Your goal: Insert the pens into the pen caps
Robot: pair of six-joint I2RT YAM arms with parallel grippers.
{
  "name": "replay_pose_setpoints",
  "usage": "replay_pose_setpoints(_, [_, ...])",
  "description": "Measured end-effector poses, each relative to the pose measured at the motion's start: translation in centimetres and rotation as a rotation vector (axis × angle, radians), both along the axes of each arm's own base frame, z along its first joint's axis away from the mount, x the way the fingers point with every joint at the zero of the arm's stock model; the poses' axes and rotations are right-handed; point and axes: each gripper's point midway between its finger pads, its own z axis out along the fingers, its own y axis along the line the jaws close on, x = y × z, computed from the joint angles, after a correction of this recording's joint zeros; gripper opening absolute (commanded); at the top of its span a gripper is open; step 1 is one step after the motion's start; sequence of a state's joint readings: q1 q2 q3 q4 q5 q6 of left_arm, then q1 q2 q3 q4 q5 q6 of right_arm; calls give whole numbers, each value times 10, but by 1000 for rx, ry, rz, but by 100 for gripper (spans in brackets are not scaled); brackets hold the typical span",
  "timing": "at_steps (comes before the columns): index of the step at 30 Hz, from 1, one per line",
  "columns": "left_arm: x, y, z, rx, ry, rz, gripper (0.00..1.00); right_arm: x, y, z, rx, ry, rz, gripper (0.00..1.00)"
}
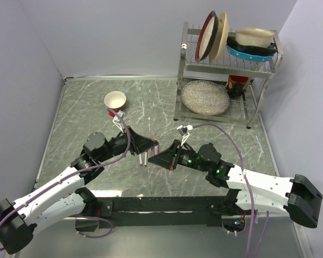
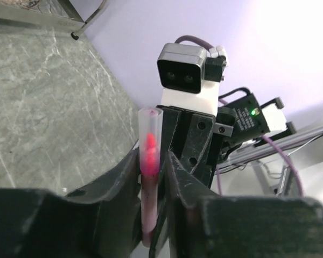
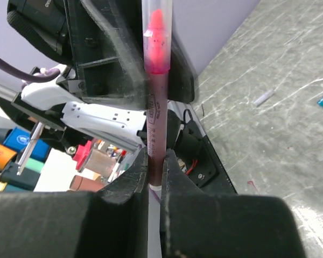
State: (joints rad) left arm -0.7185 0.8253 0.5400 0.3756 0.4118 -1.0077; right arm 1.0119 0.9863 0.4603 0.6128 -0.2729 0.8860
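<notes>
Clamped right gripper (image 3: 155,164) holds the slim mauve pink-tipped pen (image 3: 156,107) mid-air, left gripper (image 2: 152,161) opening at its translucent lilac plastic cap (image 2: 149,126); insertion judged under way, needing 1 straight axial push.

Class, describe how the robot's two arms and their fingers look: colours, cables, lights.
The left arm and right arm have white shells with black joints. The fingers are chunky black plastic. A purple cable loops along each; small green lights glow on the right one.
</notes>
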Motion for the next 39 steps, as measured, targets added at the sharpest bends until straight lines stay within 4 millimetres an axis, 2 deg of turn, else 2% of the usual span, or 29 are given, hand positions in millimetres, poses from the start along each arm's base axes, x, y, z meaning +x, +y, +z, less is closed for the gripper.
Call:
replay_pose_setpoints(2, [-1,0,-1,2,4,-3,57,-1,1,-1,-1,1,8,0])
replay_pose_setpoints(8, [3,1,-4,32,12,24,58,-4,2,1,6,0,17,0])
replay_pose_setpoints(16, [12,1,23,25,-40,61,59,-6,1,1,6,1,29,0])
replay_pose_setpoints(20, [14,2,24,33,-48,67,56,-9,1,4,10,-4,34,0])
replay_pose_setpoints(23, [15,1,24,39,-51,72,45,-9,0,5,13,-7,35,0])
replay_pose_setpoints(24, [16,1,24,41,-53,73,39,-10,0,5,13,-8,36,0])
replay_pose_setpoints(25, [16,1,24,43,-54,73,23,-10,0,5,13,-9,37,0])
replay_pose_setpoints(27, [16,1,23,45,-51,72,3,-10,0,5,12,-13,37,0])
replay_pose_setpoints(33, [13,-2,26,11,-47,46,1,-6,-2,8,-10,-37,12,0])
replay_pose_setpoints(39, [9,8,27,-100,-49,76,1,-5,-1,10,-73,-46,14,0])
